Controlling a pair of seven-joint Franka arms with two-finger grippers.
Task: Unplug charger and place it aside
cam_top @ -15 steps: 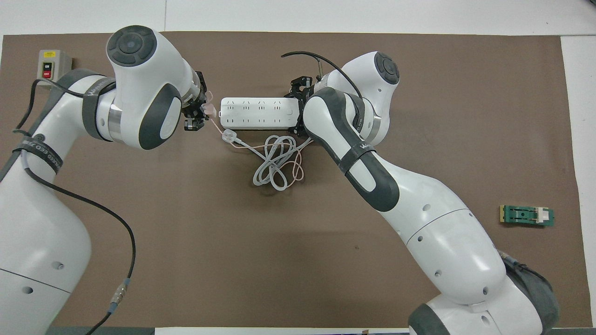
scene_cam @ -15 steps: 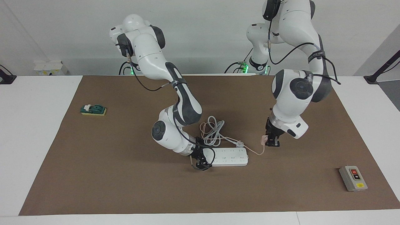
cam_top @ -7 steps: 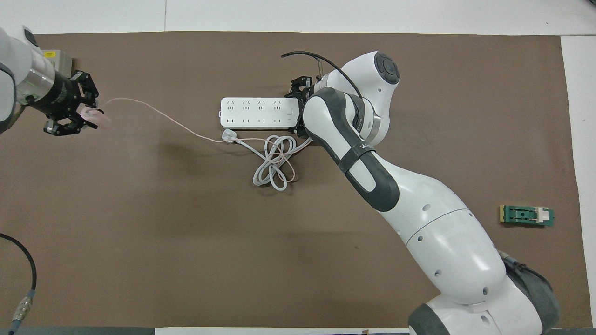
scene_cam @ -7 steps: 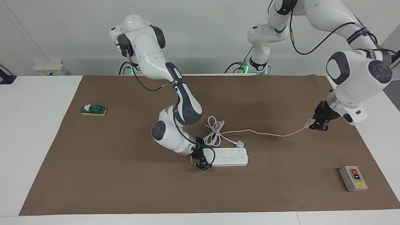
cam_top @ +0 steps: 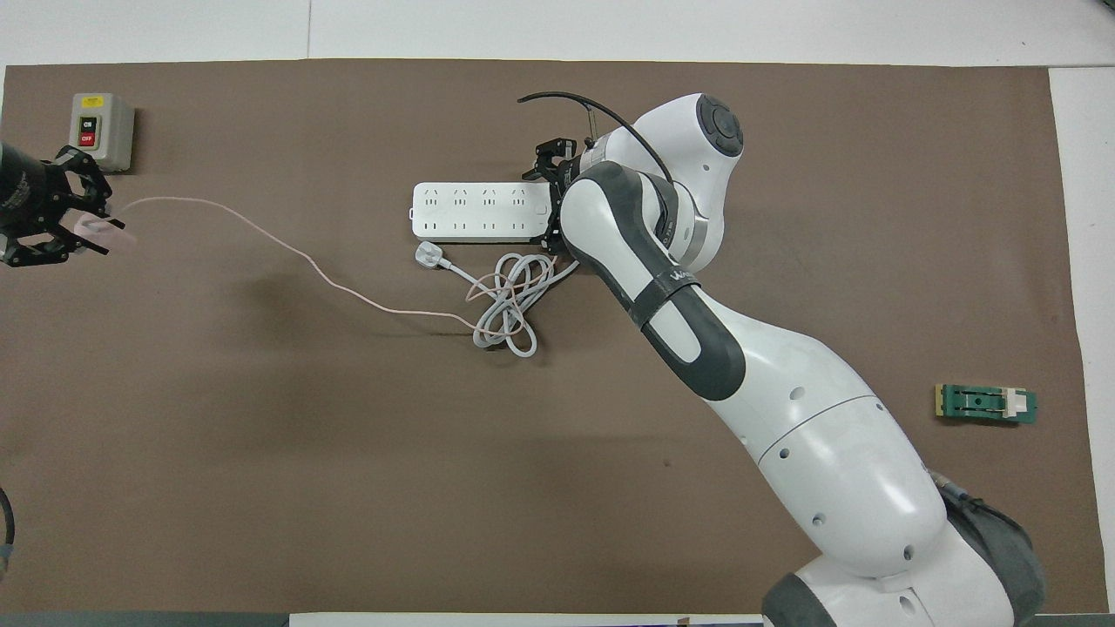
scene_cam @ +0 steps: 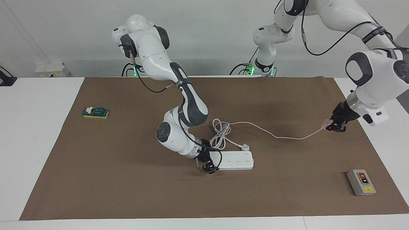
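The charger (scene_cam: 326, 123) is a small pale pink cube, held in my left gripper (scene_cam: 334, 127) well above the mat near the left arm's end of the table. It also shows in the overhead view (cam_top: 97, 232), in the left gripper (cam_top: 83, 228). Its thin pink cable (scene_cam: 281, 136) trails back to the coiled white cord (scene_cam: 220, 132). The charger is out of the white power strip (scene_cam: 238, 159). My right gripper (scene_cam: 207, 163) is open across the strip's end toward the right arm's end, low on the mat.
A white plug (scene_cam: 245, 147) lies beside the strip, nearer to the robots. A grey on/off switch box (scene_cam: 361, 182) stands farther from the robots than the left gripper. A green and yellow part (scene_cam: 95, 112) lies toward the right arm's end.
My left gripper has carried the charger away from the strip toward the left arm's end of the table. The pink cable has drawn out of the coil. The right gripper has stayed on the strip.
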